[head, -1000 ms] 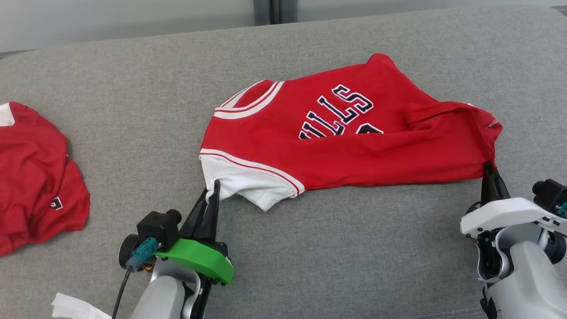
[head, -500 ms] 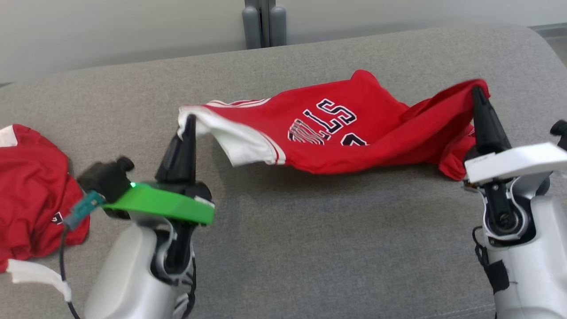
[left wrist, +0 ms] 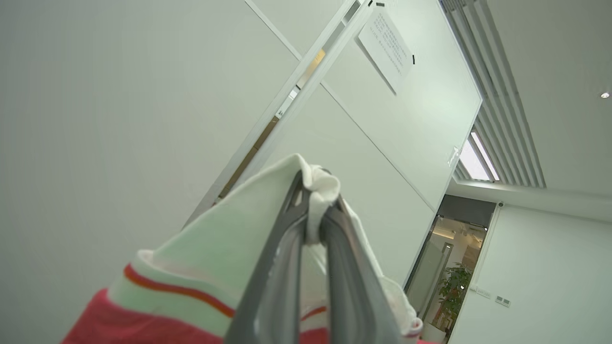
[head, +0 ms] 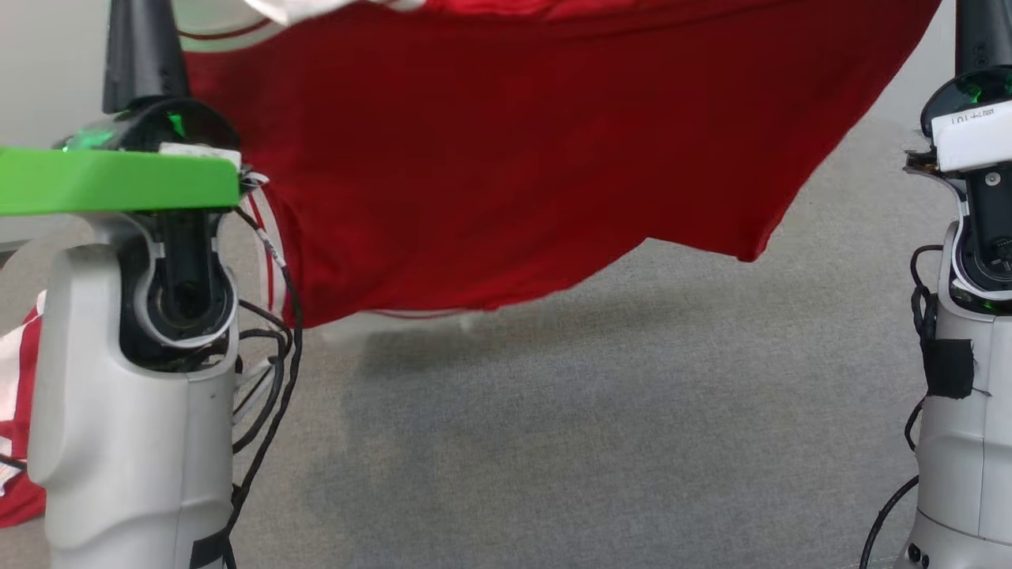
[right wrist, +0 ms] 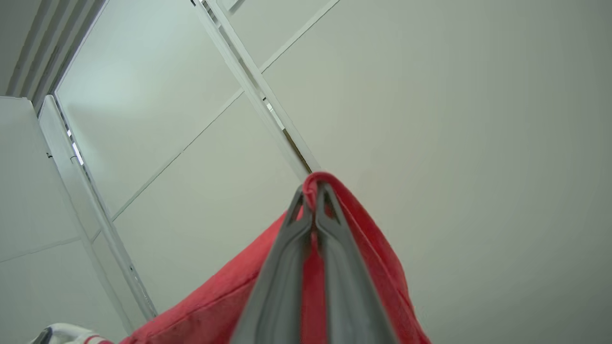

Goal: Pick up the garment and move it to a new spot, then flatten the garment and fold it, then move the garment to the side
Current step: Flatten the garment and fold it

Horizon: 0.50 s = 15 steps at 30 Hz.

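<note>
The garment (head: pixel 506 158) is a red jersey with white trim, hanging in the air between my two raised arms and clear of the grey cushion. In the left wrist view my left gripper (left wrist: pixel 316 191) is shut on a white-trimmed corner of the garment (left wrist: pixel 201 258). My right gripper (right wrist: pixel 314 188) is pinched shut on a red edge of the garment (right wrist: pixel 373 248), fingers pointing up at the wall. In the head view both gripper bodies stand upright at the frame's sides, fingertips cut off by the top edge.
The grey sofa cushion (head: pixel 617 427) spreads below the hanging cloth. A second red and white garment (head: pixel 16 411) lies at the far left, behind my left forearm (head: pixel 134 427). Pale wall panels stand behind.
Both arms have risen sharply, lifting the garment off the cushion until it hangs free. The head camera has also shifted, so the arms now loom large at both sides.
</note>
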Available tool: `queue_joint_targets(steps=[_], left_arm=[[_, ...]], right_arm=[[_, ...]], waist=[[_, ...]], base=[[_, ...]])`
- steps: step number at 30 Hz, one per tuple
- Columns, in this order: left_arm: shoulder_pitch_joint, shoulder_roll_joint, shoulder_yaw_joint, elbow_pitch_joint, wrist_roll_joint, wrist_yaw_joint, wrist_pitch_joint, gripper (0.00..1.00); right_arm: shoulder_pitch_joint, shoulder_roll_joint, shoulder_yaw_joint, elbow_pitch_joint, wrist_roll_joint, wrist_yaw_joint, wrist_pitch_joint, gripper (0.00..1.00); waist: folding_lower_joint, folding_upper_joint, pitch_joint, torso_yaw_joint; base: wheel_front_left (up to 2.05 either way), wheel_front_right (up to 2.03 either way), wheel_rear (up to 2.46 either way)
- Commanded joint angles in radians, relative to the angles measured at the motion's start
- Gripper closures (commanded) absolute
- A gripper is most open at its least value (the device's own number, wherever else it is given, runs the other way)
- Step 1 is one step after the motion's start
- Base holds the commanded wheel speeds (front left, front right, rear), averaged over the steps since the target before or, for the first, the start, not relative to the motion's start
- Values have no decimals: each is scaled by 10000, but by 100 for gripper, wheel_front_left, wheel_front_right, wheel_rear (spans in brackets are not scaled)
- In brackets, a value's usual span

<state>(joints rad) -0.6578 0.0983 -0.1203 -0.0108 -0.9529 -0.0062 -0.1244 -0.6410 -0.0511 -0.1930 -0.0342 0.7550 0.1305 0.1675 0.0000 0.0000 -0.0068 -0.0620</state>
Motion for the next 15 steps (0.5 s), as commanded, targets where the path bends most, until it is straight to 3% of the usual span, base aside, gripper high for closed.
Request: queue_joint_targets(steps=[1, 7, 11, 15], left_arm=[[-15, -94, 136, -221, -295, 194, 30, 100], [308, -138, 177, -1277, -619, 856, 465, 100], [-12, 246, 76, -1621, -343, 1120, 889, 100], [-831, 692, 70, -990, -122, 1251, 1364, 100]], right_arm=[[-24, 1, -57, -69, -39, 4, 27, 100], [353, 3, -217, -215, -263, 4, 159, 100], [127, -2, -315, -185, -285, 4, 247, 100], [-786, -9, -533, 587, -350, 5, 181, 100]], waist=[[0, 0, -128, -27], [0, 0, -6, 15], [0, 0, 583, -43], [0, 0, 1700, -135]], base=[[0, 0, 0], [0, 0, 0], [0, 0, 0], [0, 0, 0]])
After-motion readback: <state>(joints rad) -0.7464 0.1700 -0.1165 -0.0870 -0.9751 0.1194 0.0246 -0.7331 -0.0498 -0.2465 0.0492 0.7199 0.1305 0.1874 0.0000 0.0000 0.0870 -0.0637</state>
